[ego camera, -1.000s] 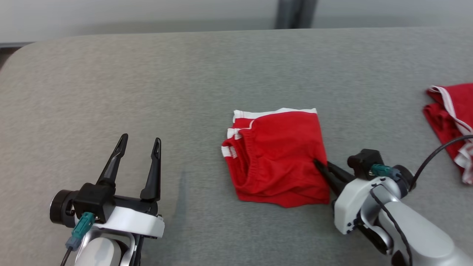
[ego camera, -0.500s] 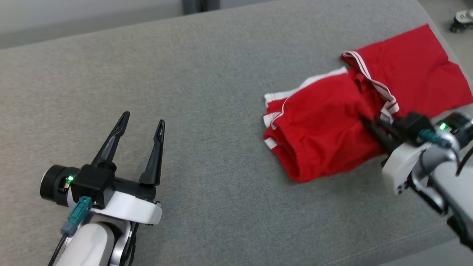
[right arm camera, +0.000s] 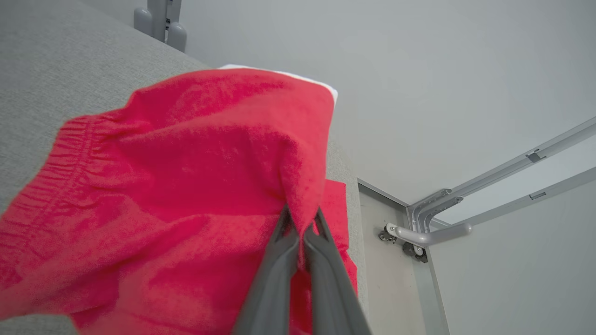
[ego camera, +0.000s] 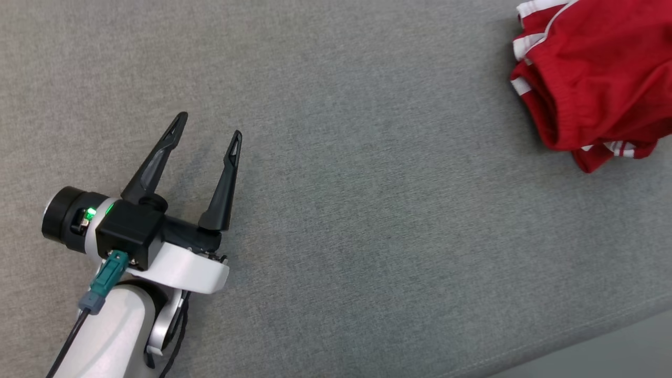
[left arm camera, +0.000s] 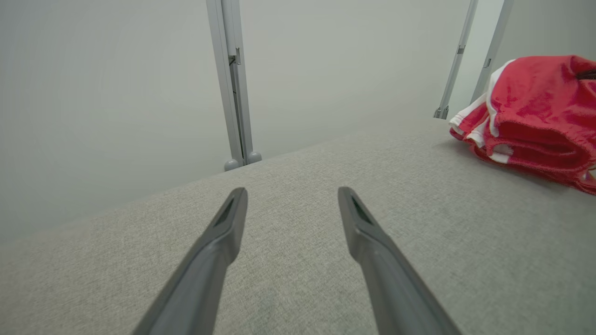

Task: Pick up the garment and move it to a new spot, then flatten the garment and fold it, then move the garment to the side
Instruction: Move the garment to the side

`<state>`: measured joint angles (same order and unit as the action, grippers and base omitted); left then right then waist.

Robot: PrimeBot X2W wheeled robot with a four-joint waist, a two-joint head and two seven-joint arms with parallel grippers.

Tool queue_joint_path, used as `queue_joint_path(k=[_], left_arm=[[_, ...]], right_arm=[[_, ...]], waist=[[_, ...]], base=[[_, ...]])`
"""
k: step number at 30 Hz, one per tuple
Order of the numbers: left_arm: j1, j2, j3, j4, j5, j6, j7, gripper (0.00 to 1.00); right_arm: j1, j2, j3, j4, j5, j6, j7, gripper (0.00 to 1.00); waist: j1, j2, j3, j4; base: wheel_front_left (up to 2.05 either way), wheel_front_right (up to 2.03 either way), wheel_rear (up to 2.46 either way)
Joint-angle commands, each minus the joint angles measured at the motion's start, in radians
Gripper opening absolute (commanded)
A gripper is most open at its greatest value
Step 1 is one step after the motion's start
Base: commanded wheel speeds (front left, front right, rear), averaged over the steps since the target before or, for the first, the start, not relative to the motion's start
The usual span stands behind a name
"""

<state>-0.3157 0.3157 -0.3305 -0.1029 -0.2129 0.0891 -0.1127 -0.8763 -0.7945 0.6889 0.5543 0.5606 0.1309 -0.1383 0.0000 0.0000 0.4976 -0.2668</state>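
Step in hand, as I judge it: the last one, carrying the folded piece off to the side.

Right gripper (right arm camera: 301, 225): fingers pressed together, clamped on a pinch of red cloth. The garment (right arm camera: 186, 186) drapes from that pinch, elastic waistband towards 9 o'clock in the right wrist view.

Head view: garment (ego camera: 593, 73) sits at 2 o'clock, a compact red bundle with white trim, at the far right end of the grey table (ego camera: 367, 210). A red striped scrap (ego camera: 609, 151) pokes out at its 6 o'clock side. I cannot tell whether that is the same piece or another one.

Left gripper (ego camera: 209, 127): fingers apart, holding nothing, over bare table at 8 o'clock, well apart from the garment. In its own wrist view (left arm camera: 291, 204) the bundle (left arm camera: 535, 107) lies at 2 o'clock.

Next move, my reading: lower the bundle fully onto the table, then part my right fingers and draw straight back.

Cautions:
- the pinch is small, so a sideways pull may open the fold
- the table edge is near, so the bundle must be kept inboard.
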Motion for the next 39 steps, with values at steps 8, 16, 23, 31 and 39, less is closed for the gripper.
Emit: queue_joint_path(k=[8, 16, 23, 31, 39], left_arm=[[-0.050, 0.026, -0.001, -0.030, 0.017, -0.008, 0.020, 1.00], [-0.025, 0.037, 0.002, -0.017, 0.010, 0.005, 0.026, 1.00], [0.020, 0.029, 0.006, 0.008, -0.018, 0.017, 0.005, 1.00], [0.088, 0.002, 0.016, 0.043, -0.059, 0.042, -0.030, 1.00], [0.162, -0.023, 0.043, 0.070, -0.101, 0.077, -0.061, 1.00]], right_arm=[[-0.014, 0.061, -0.041, 0.202, 0.034, 0.000, -0.041, 0.17], [0.016, 0.167, -0.118, 0.344, 0.080, 0.000, -0.121, 1.00], [0.123, 0.209, -0.290, 0.258, 0.082, 0.000, -0.127, 1.00], [0.368, 0.334, -0.552, -0.012, -0.056, 0.000, -0.127, 1.00], [0.550, 0.500, -0.629, -0.249, -0.197, 0.000, -0.127, 1.00]], waist=[[0.0000, 0.0000, 0.071, 0.025], [0.0000, 0.0000, 0.060, 0.011], [0.0000, 0.0000, -0.023, -0.013], [0.0000, 0.0000, -0.137, -0.014], [0.0000, 0.0000, -0.222, 0.032]], base=[[0.00, 0.00, 0.00], [0.00, 0.00, 0.00], [0.00, 0.00, 0.00], [0.00, 0.00, 0.00], [0.00, 0.00, 0.00]])
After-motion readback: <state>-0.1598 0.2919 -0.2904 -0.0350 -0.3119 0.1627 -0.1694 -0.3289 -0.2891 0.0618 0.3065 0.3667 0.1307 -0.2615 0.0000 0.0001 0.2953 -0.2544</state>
